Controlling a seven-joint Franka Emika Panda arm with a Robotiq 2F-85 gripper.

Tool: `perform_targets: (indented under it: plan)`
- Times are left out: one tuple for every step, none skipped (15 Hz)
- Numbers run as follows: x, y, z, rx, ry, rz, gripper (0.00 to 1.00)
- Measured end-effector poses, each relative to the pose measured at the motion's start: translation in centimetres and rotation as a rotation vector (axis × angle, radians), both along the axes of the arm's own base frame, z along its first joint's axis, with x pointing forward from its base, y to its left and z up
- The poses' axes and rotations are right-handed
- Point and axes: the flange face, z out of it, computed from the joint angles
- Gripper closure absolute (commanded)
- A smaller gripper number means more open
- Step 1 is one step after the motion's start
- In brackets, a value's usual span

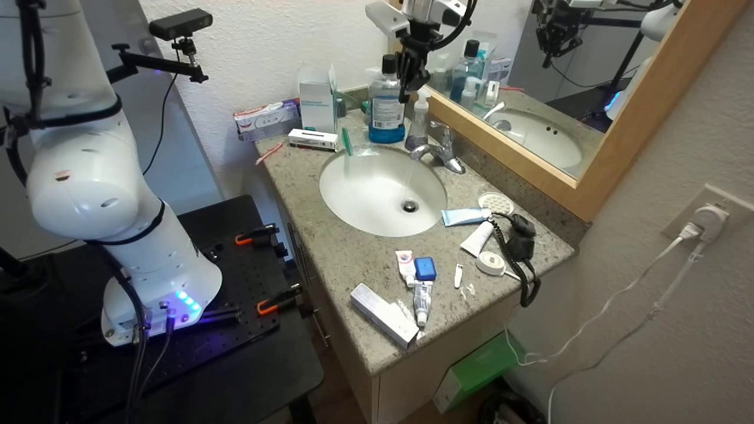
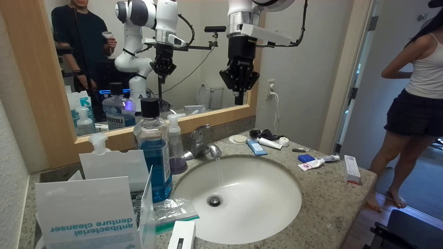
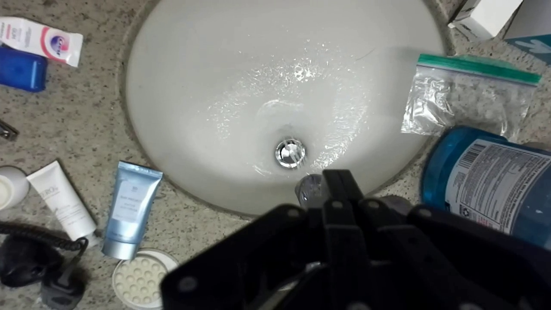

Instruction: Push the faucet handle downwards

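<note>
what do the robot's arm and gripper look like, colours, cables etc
The arm is white and rounded, with black straps around it, a silvery collar above the gripper, and glowing blue lights near its bottom. A black cable curves alongside. The gripper is black and angular, with narrow, blocky fingers.

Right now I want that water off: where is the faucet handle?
In both exterior views, the faucet handle tops the chrome faucet, just right of the purple-filled pump bottle and below the mirror frame.
</note>
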Motion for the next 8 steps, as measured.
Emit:
perform_targets:
  plan:
    - [0.0, 0.0, 0.0, 0.0, 0.0, 0.0, 1.0]
    - [0.0, 0.0, -0.02, 0.0, 0.0, 0.0, 1.0]
    - [0.02, 0.0, -0.09, 0.0, 0.002, 0.0, 1.0]
    - [0.03, 0.0, -0.19, -0.001, 0.003, 0.0, 1.0]
    - [0.07, 0.01, -0.31, -0.003, 0.005, 0.001, 1.0]
    - [0.13, 0.01, -0.49, -0.004, 0.008, 0.002, 1.0]
    - [0.21, 0.01, -0.71, -0.004, 0.011, 0.002, 1.0]
    - [0.3, 0.01, -0.9, -0.004, 0.014, 0.002, 1.0]
